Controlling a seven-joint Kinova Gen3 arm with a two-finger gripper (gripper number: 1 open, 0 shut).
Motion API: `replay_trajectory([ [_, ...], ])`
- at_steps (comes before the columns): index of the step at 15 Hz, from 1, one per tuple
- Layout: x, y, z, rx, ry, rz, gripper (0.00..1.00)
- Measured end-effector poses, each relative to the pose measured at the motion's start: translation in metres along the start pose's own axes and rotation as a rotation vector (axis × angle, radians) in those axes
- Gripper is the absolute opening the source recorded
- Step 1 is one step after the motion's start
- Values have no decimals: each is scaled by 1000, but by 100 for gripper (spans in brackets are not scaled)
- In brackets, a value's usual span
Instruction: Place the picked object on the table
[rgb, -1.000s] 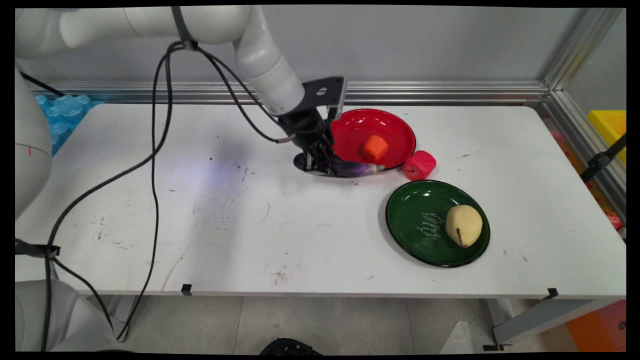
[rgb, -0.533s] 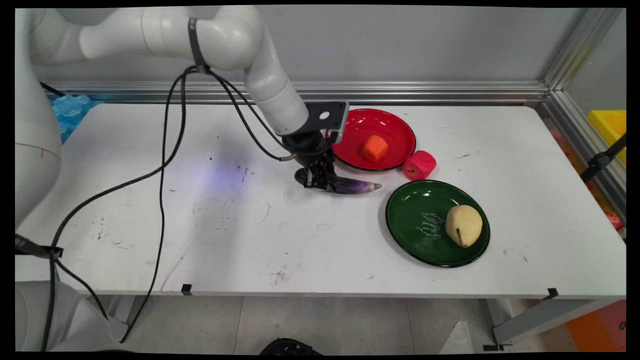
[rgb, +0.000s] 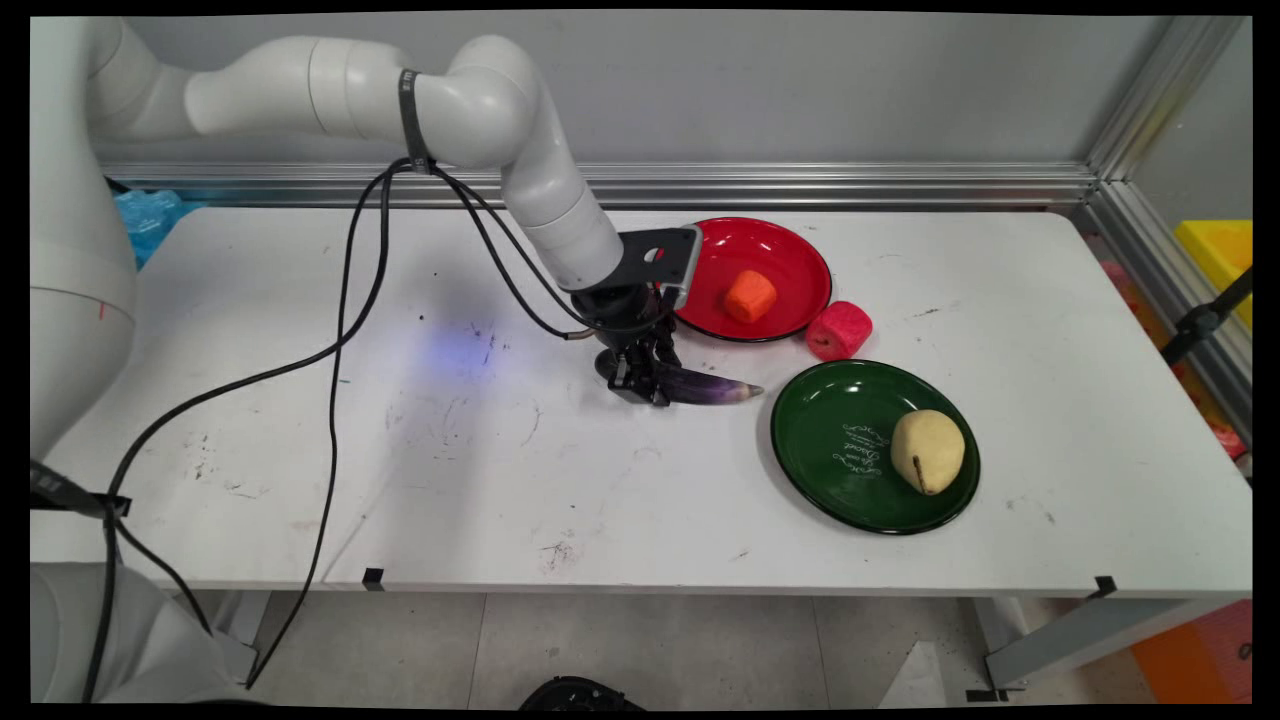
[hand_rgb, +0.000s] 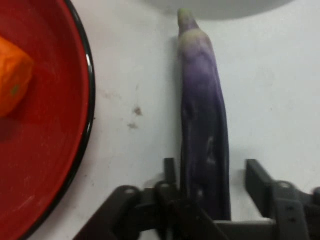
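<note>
Bench (rgb: 500, 480), white, scuffed. One arm in from the left.

- Black two-finger gripper (rgb: 640, 385) is low over the middle of the bench, tilted, astride the thick end of a long, dark purple aubergine with a pale tip (rgb: 705, 388).
- Hand view: gripper (hand_rgb: 212, 167) is released, not clenched. One finger (hand_rgb: 170, 167) lies against the aubergine (hand_rgb: 202, 110). The other shows a strip of bare bench between itself and the skin. Nothing is grasped.
- The aubergine appears to lie flat on the bench, tip pointing toward the right edge. It is just on the near side of the shiny red round plate (rgb: 790, 240), apart from its rim. The hand view confirms bare bench between the aubergine and the red plate (hand_rgb: 55, 125).
- An orange chunk, carrot-like (rgb: 750, 296), sits on the red plate, also visible in the hand view (hand_rgb: 12, 75).
- A pink-red fuzzy roll (rgb: 838, 330) stands on the bench just beside the red plate's right rim.
- A dark green round plate with white lettering (rgb: 820, 400) sits toward the near right and carries a pale yellow pear (rgb: 928, 450).

Judgement: the jaws sit off-centre on the aubergine, so a squeeze here would nudge it sideways first. Centring is advisable. The hold point is far back, leaving the long tip unsupported and liable to swing toward the red rim.
</note>
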Motion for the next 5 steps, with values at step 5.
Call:
replay_trajectory([
  [5, -1, 1, -8, -1, 22, 9, 100],
])
